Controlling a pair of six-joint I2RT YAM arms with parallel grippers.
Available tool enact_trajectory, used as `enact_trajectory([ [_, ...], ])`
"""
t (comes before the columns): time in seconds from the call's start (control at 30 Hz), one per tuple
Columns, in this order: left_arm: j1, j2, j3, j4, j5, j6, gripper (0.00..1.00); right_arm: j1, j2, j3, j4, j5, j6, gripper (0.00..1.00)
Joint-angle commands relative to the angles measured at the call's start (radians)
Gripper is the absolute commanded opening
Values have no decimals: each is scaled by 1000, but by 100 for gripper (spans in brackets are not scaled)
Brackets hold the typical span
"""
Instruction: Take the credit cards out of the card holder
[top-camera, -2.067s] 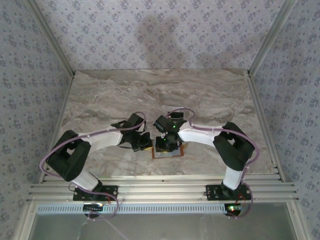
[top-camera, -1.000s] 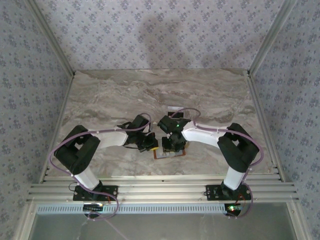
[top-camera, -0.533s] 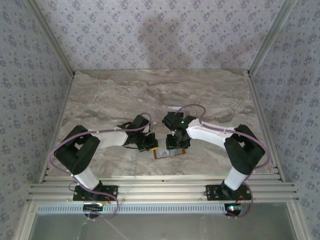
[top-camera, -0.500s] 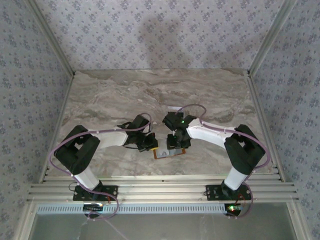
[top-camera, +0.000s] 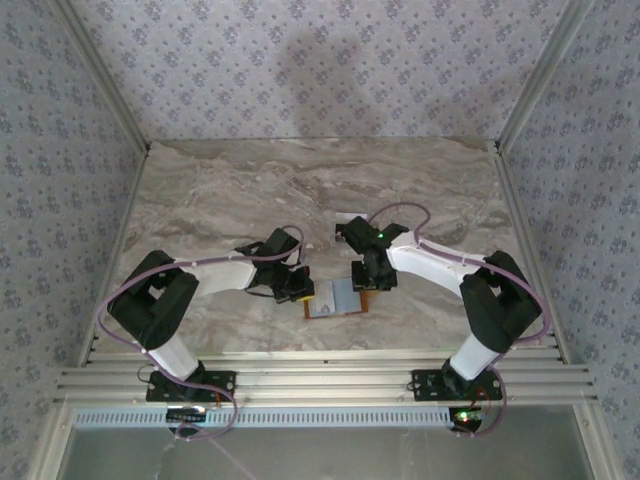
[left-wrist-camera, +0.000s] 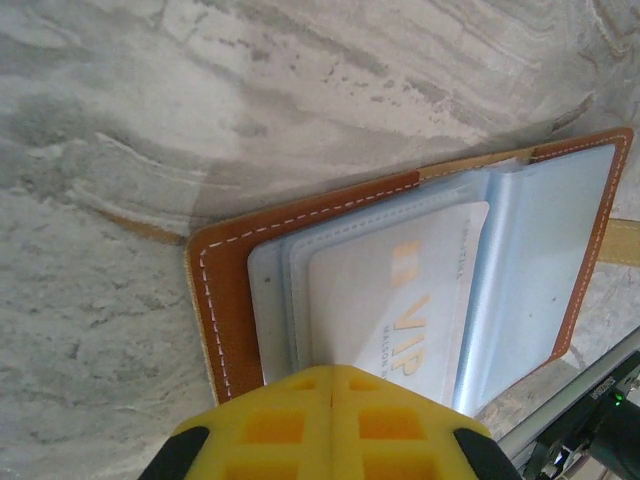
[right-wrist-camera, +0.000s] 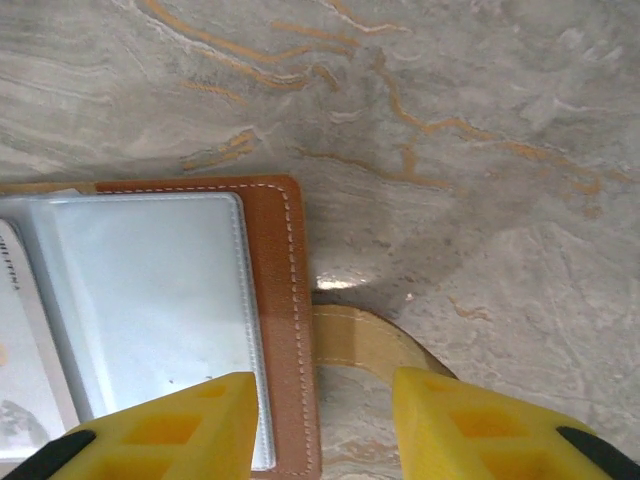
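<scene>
Your right gripper has slid off to the right since 0.5 s ago. From above, the open card holder now shows its grey-blue inside between the 2 grippers, near the front edge of the marble table. Your left gripper sits at the holder's left edge. From above you cannot read either grip.

The left wrist camera settles 1 of them. Its 2 yellow pads are pressed together at the holder's near side, over a VIP card that lies in a clear sleeve. Whether they pinch anything is cut off by the frame.

The right wrist camera shows its yellow fingers spread apart, with nothing between them. Below the gap you see the holder's stitched brown edge and the tan snap tab.

Farther back, a small pale card lies on the table, partly hidden behind the right arm.
</scene>
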Motion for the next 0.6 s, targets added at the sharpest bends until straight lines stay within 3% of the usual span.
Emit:
enact_trajectory([
  [0.0,4,-13,16,-94,-46,37,1,-2,-48,1,-31,16,-8,38],
  [0.13,4,-19,35,-109,-43,47,1,-3,-74,-7,44,-85,-7,34],
  [0.37,5,-13,38,-107,-38,47,1,11,-58,-69,325,-365,89,25],
  [0.57,4,-12,33,-99,-37,45,1,42,32,-50,401,-437,126,25],
])
